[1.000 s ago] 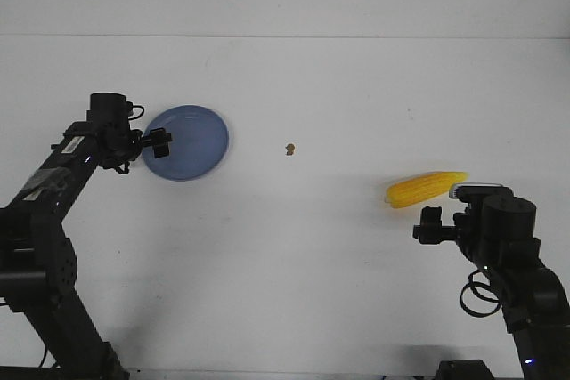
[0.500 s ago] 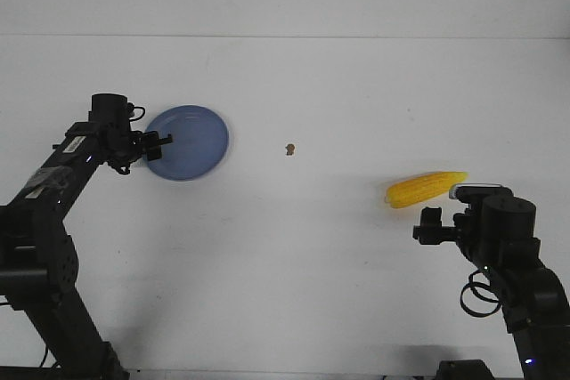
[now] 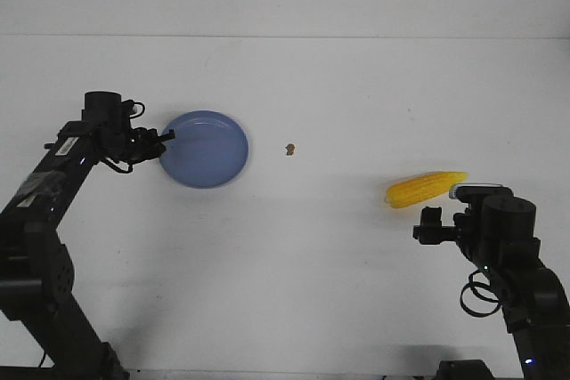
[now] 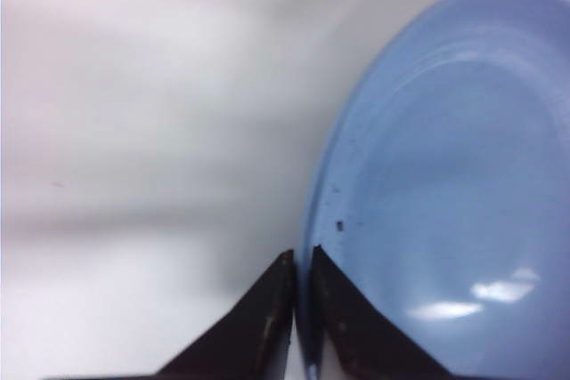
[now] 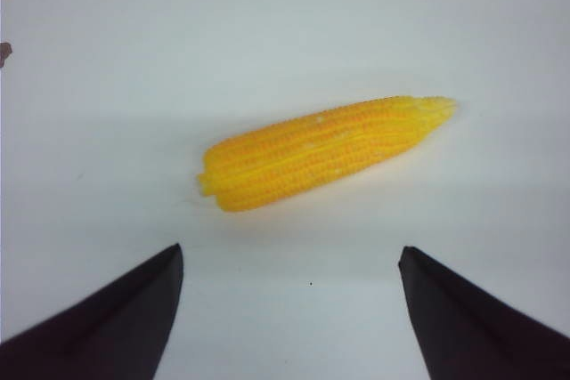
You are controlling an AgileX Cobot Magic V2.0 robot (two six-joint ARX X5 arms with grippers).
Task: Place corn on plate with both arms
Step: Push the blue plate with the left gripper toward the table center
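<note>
The blue plate [image 3: 207, 149] lies on the white table at the left. My left gripper [image 3: 166, 137] is shut on the plate's left rim; in the left wrist view its two black fingertips pinch the rim [image 4: 307, 260] of the plate [image 4: 445, 184]. The yellow corn [image 3: 426, 189] lies on the table at the right, its pointed end to the right. My right gripper [image 3: 428, 222] is open just in front of it, empty. In the right wrist view the corn [image 5: 325, 150] lies beyond the spread fingers [image 5: 134, 309], untouched.
A small brown speck [image 3: 289, 149] lies on the table between the plate and the corn. The table's far edge meets a white wall at the back.
My left gripper has dragged the plate to the right, toward the table's middle. The right arm and the corn have not moved.
</note>
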